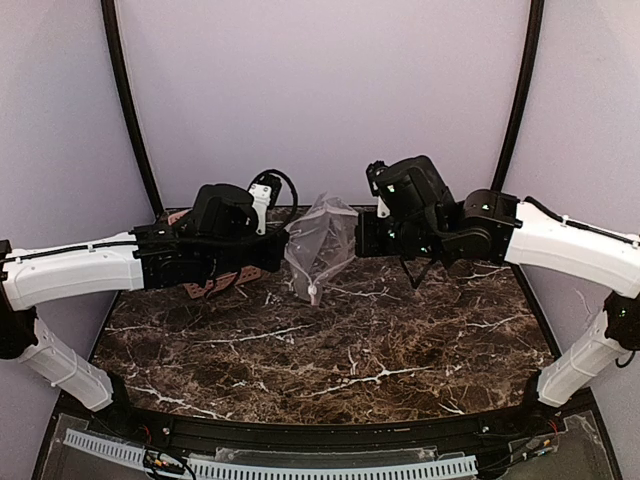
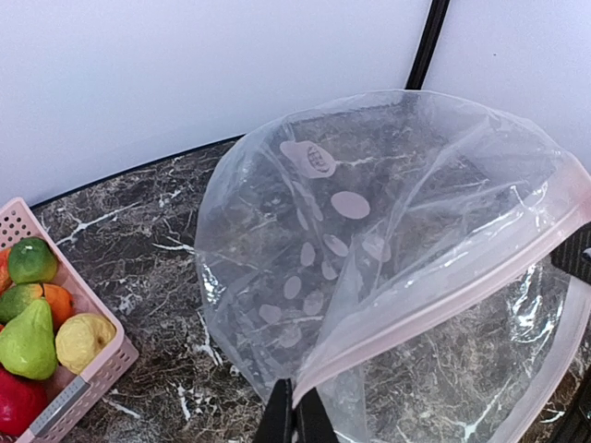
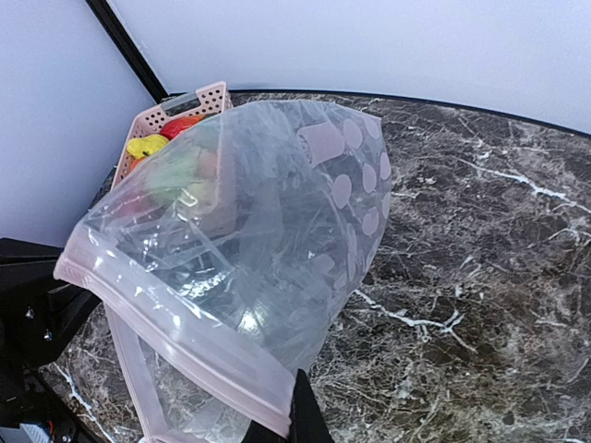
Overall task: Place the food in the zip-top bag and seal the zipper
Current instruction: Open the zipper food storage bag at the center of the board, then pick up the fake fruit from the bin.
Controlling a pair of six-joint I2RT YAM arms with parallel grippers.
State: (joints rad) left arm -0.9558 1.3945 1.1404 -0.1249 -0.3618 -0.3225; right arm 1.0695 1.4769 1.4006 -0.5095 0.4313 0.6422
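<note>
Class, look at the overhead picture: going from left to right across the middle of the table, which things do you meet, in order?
left gripper → bag → right gripper

Bag (image 1: 320, 240): quantity one. Basket (image 2: 103, 362): quantity one, holding at least six food pieces (image 2: 28, 341) in the left wrist view: three green, one yellow, one red and at least one orange; the frame edge cuts off the rest. Arms: quantity two, left arm (image 1: 80, 272) and right arm (image 1: 570, 242).
</note>
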